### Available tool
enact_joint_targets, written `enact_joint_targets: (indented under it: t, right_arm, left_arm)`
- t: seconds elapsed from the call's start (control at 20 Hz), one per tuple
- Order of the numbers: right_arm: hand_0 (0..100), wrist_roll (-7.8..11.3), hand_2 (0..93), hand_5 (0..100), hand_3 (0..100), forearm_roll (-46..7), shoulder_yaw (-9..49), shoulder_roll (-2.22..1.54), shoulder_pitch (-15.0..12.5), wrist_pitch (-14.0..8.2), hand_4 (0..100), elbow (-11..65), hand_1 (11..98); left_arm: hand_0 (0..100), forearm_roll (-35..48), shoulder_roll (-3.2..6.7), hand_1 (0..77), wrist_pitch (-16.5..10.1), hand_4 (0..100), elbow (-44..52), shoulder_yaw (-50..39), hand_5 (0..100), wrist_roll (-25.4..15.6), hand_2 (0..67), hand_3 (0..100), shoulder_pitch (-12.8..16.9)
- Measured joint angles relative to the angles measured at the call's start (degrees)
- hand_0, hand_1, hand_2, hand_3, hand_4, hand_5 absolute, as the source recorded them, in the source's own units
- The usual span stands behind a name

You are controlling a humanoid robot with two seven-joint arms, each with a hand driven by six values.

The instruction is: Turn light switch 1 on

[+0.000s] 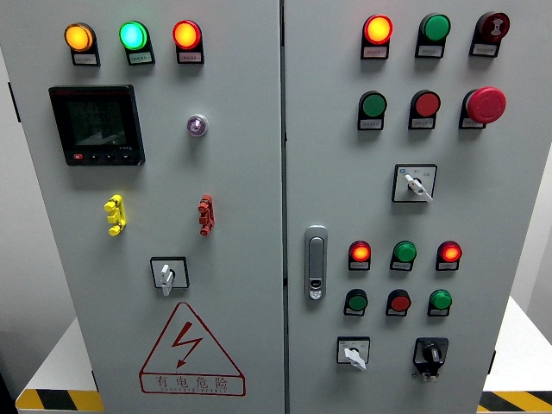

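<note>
A grey cabinet (241,172) with 2 doors was shown head-on. No robot hand was seen, so neither hand's state could be told. Which control was switch 1 could not be told; the labels were too small. 3 white-handled rotary switches were seen: on the left door (168,274), upper right (415,184) and lower right (353,352). Each knob was judged small, rigid and stiff-turning, best pinched across its handle. Open room was seen around each; a door handle (316,262) stood near the seam.
</note>
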Motion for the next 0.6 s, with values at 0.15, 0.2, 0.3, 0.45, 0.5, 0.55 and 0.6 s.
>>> enact_joint_targets:
  t: [0.15, 0.2, 0.3, 0.45, 0.5, 0.55, 0.6]
  right_arm:
    - [0, 0.00, 0.0, 11, 20, 0.0, 0.0, 0.03, 0.0, 0.0, 19, 0.0, 19.7]
    - [0, 0.00, 0.0, 11, 20, 0.0, 0.0, 0.02, 0.0, 0.0, 19, 0.0, 19.4]
    - [0, 0.00, 0.0, 11, 20, 0.0, 0.0, 0.00, 0.0, 0.0, 19, 0.0, 19.3]
    - [0, 0.00, 0.0, 11, 20, 0.0, 0.0, -0.02, 0.0, 0.0, 19, 0.0, 19.5]
    - [0, 0.00, 0.0, 11, 20, 0.0, 0.0, -0.03, 0.0, 0.0, 19, 0.0, 19.5]
    - [0, 0.00, 0.0, 11, 20, 0.0, 0.0, -0.03, 0.0, 0.0, 19, 0.0, 19.5]
    - [0, 0.00, 0.0, 11, 20, 0.0, 0.0, -0.01, 0.0, 0.0, 19, 0.0, 19.5]
  left_arm:
    - [0, 0.0, 0.00, 0.0, 0.0, 0, -0.1, 0.0, 0, 0.1, 0.0, 0, 0.1]
    - [0, 0.0, 0.00, 0.0, 0.0, 0, -0.1, 0.0, 0, 0.1, 0.0, 0, 0.1]
    - [0, 0.0, 0.00, 0.0, 0.0, 0, -0.1, -0.1, 0, 0.2, 0.0, 0, 0.2]
    - [0, 0.1, 0.00, 0.0, 0.0, 0, -0.1, -0.2, 0, 0.2, 0.0, 0, 0.3]
    - [0, 0.1, 0.00, 0.0, 0.0, 0, -0.1, -0.2, 0, 0.2, 0.0, 0, 0.4]
    - [0, 0.1, 0.00, 0.0, 0.0, 0, -0.1, -0.2, 0, 0.2, 0.0, 0, 0.4]
    - [0, 0.1, 0.00, 0.0, 0.0, 0, -0.1, -0.2, 0, 0.2, 0.0, 0, 0.4]
